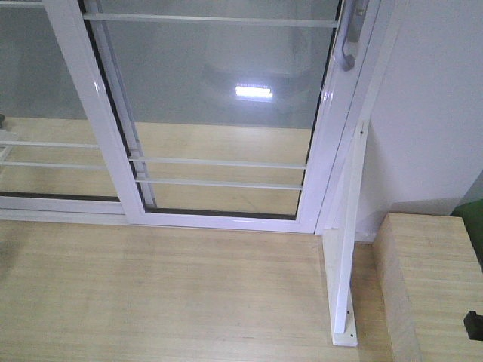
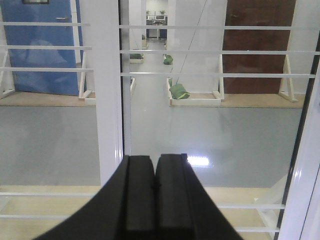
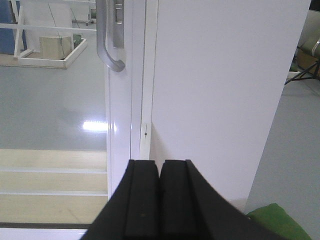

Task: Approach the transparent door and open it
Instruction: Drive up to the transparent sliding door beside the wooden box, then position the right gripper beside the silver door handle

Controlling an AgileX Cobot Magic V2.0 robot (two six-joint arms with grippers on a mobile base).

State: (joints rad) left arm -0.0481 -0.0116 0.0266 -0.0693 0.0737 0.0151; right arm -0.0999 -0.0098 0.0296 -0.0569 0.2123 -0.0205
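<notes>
The transparent door (image 1: 219,113) stands straight ahead, clear glass in a glossy white frame with thin white bars. Its curved grey handle (image 1: 349,38) sits on the right stile at the top right of the front view. The handle also shows in the right wrist view (image 3: 107,35), above and left of my right gripper (image 3: 160,162). My right gripper is shut and empty, well below the handle. My left gripper (image 2: 155,157) is shut and empty, facing the glass near the overlapping middle stile (image 2: 107,100). Neither gripper touches the door. The door is closed against the right jamb.
A similar barred glass panel without a handle (image 1: 45,98) stands at the left. A white wall (image 1: 438,98) and a white upright bracket (image 1: 349,249) stand right of the door. A wooden block (image 1: 430,286) lies at the lower right. Wooden floor (image 1: 151,294) lies before the door.
</notes>
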